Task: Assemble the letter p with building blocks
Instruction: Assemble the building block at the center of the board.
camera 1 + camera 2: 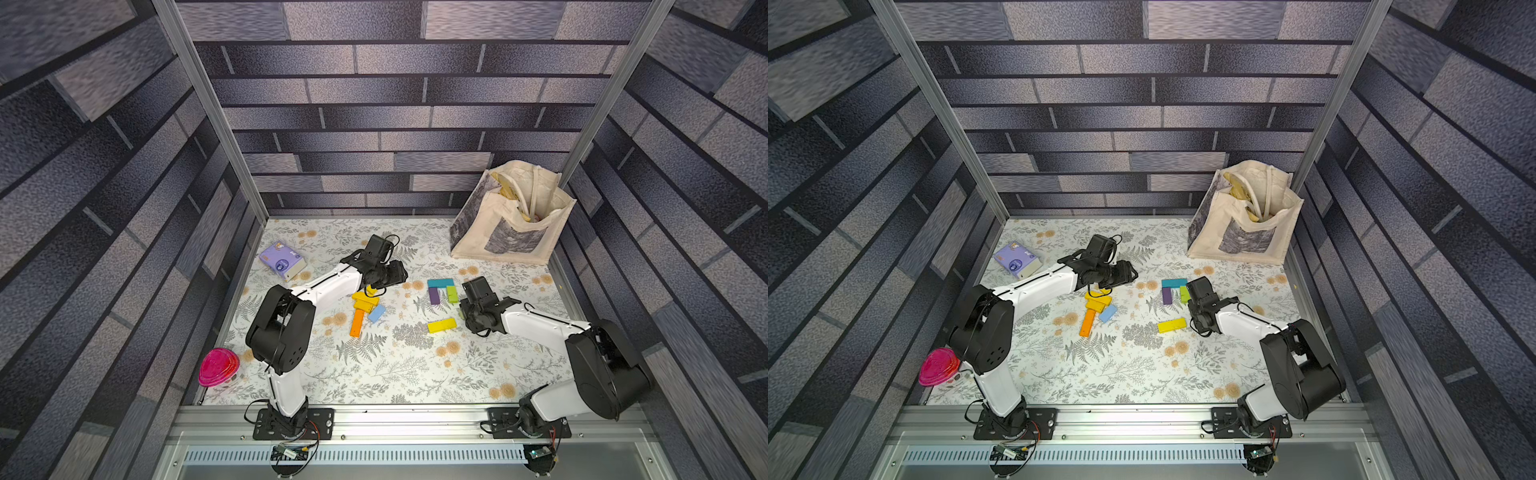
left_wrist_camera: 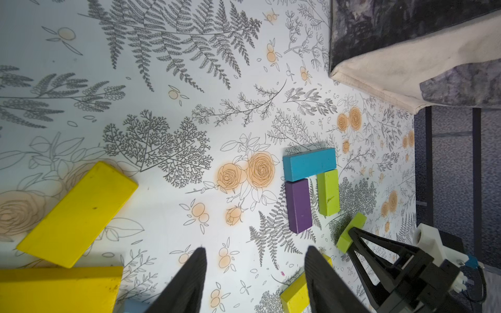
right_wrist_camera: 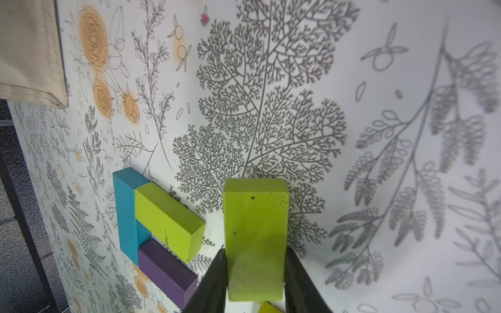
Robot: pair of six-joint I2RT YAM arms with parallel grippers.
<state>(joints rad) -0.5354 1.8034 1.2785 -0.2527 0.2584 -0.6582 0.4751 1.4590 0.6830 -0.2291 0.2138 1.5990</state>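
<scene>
A letter P stands partly built from flat coloured blocks, right of the middle of the bench [image 1: 395,374] and toward its far edge. A teal block [image 1: 441,283] lies crosswise as the top bar. A purple block [image 1: 434,296] touches its underside at one end, and a lime block [image 1: 452,294] touches it at the other, with a gap between the two. Just beside that lime block, the right gripper [image 3: 254,260] clamps a second lime block [image 3: 254,230] across its long sides near one end, tilted and clear of the surface. A lone yellow block [image 1: 441,325] lies near, toward the front edge. Left of the middle, a loose heap [image 1: 362,307] of yellow, orange and light blue blocks sits close by the left gripper [image 2: 256,249], whose jaws stand apart and empty. The blocks look rigid, light and smooth, so they probably slide or pivot easily; a grip across the long sides near the centre seems safest. A tote bag [image 1: 511,216] fills the far right corner, a purple tissue packet [image 1: 282,259] lies in the far left corner, and a pink lid [image 1: 218,368] rests at the left edge.
</scene>
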